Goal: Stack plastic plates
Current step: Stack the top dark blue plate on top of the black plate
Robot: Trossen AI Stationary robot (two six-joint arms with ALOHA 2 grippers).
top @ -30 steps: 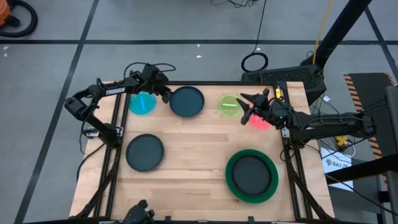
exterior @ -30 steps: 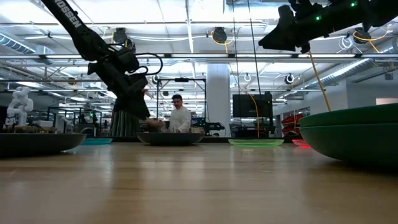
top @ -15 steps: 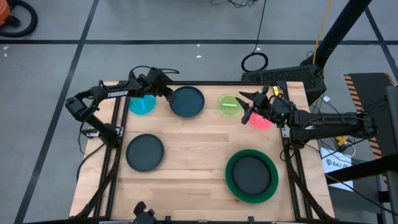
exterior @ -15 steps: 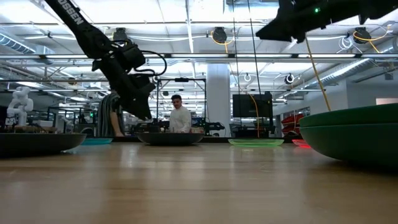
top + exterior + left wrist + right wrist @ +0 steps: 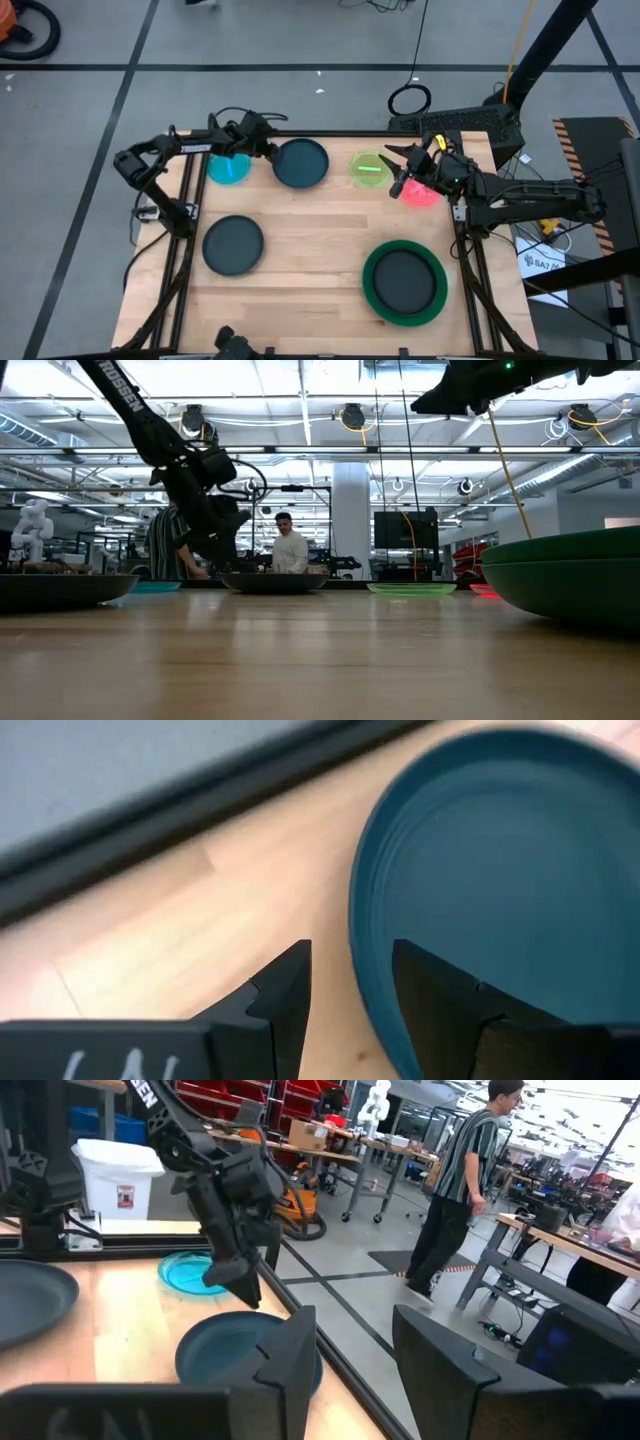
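Note:
A dark navy plate point(image 5: 303, 165) lies flat near the table's far edge. My left gripper point(image 5: 270, 152) hangs open at its left rim, slanting down. In the left wrist view one finger point(image 5: 287, 995) stands over bare wood and the other point(image 5: 432, 995) over the plate's rim point(image 5: 362, 945); whether either touches it I cannot tell. A blue plate point(image 5: 229, 168) lies under the left arm. The lime green plate point(image 5: 367, 168) and the pink plate point(image 5: 420, 194) lie below my right gripper point(image 5: 398, 170), which is raised, level and open, holding nothing.
Another dark plate point(image 5: 233, 246) lies at the near left. A large green plate point(image 5: 404, 284) with a dark plate in it sits at the near right. Bare wood runs across the table's middle. A person point(image 5: 290, 548) stands in the room beyond the far edge.
My left gripper has come down toward the navy plate's left rim, and its wrist has rolled. My right gripper has risen a little and rolled slightly. Neither has opened or shut. No plate has moved.

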